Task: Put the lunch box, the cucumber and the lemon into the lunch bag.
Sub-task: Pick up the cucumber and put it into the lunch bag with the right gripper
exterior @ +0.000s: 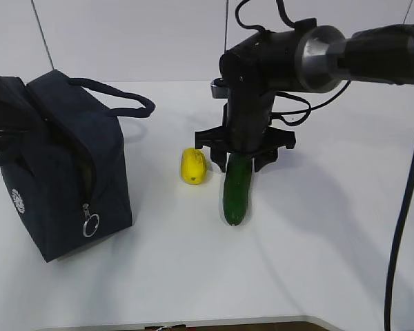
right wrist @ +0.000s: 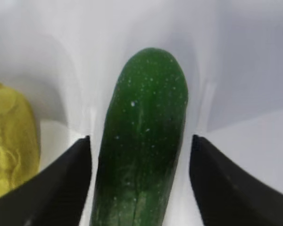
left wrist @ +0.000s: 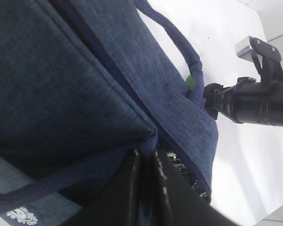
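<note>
My right gripper (right wrist: 139, 183) straddles the cucumber (exterior: 235, 192), jaws spread with gaps either side, ready to close. The lemon (exterior: 193, 166) lies just beside it mid-worktop. My left gripper (left wrist: 146, 183) pinches the lunch bag (exterior: 62, 165), presumably steadying its mouth.

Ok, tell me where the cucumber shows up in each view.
Exterior view: the cucumber lies right of centre on the table, under the right tool.
Left wrist view: only a small green speck past the lunch bag handle; likely it.
Right wrist view: centre, between the open fingers.
Shared landmark: the lemon, just left of it.
</note>
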`<state>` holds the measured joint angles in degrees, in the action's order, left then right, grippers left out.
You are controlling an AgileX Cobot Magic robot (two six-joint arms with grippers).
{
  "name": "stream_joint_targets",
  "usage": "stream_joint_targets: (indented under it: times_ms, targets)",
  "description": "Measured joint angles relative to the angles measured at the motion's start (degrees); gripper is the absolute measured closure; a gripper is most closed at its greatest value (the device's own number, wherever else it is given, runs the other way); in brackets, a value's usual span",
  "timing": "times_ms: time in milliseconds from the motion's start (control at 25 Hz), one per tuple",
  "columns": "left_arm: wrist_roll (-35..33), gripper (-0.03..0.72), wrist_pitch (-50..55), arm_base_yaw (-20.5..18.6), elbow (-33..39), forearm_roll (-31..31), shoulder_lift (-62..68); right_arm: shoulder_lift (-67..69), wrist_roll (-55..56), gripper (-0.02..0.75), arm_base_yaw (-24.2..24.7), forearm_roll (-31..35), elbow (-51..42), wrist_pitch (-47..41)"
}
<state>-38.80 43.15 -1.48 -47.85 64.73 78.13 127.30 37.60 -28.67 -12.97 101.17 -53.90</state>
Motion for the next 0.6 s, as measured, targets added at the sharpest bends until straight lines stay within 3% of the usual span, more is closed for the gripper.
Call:
stream_joint_targets:
  times_ms: [80, 200, 400, 600]
  targets:
    - [0.0, 0.685, 0.0, 0.0, 0.0, 0.0, 0.0, 0.0, 0.21, 0.318, 0.0, 0.0, 0.0, 0.36]
    - [-0.04, 0.685, 0.0, 0.0, 0.0, 0.0, 0.0, 0.0, 0.39, 0.382, 0.0, -0.1, 0.0, 1.1]
    - [-0.04, 0.685, 0.0, 0.0, 0.0, 0.0, 0.0, 0.0, 0.49, 0.387, 0.0, -0.21, 0.53, 0.44]
    - [-0.13, 0.685, 0.0, 0.0, 0.0, 0.0, 0.0, 0.33, 0.54, 0.388, 0.0, -0.69, 7.68, -5.82]
